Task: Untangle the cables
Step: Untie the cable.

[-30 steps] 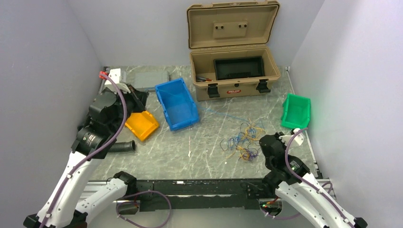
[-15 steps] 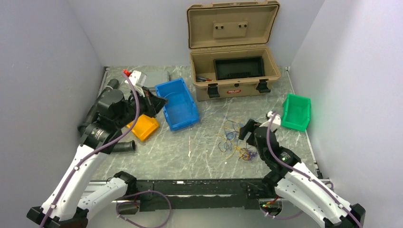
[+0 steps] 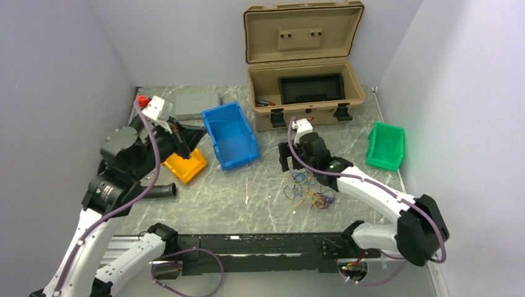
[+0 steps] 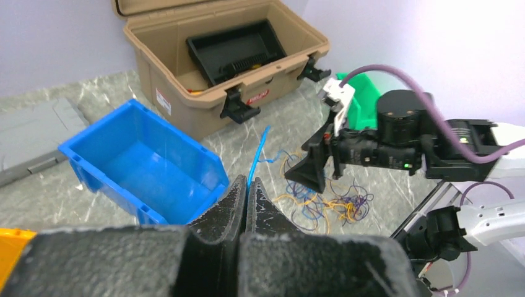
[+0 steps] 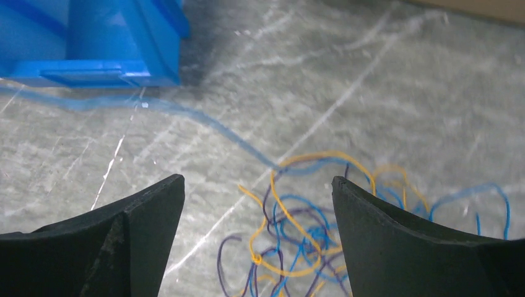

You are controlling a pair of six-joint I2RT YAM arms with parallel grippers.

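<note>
Now the right hand hangs over the far-left edge of the cables, its jaws spread wide. A second ago it sat closed, pulled back near its base on the right of the tangle; since then the arm has swung forward and left and the jaws have opened. In the right wrist view the two fingers stand well apart, with the knot of blue, purple and orange cables on the tabletop below and between them, not touched.

The left hand is closed, its fingertips pressed together on a blue strand that climbs from the tangle up to the pinch. A second ago that strand was already held by the left hand, running from the tangle toward the blue bin; now it is still lifted off the surface, blurred as it passes the blue bin. The left hand itself has moved from above the orange bin toward the near-left corner of the blue bin. The tangle looks tighter and sits a little further left than before.
</note>
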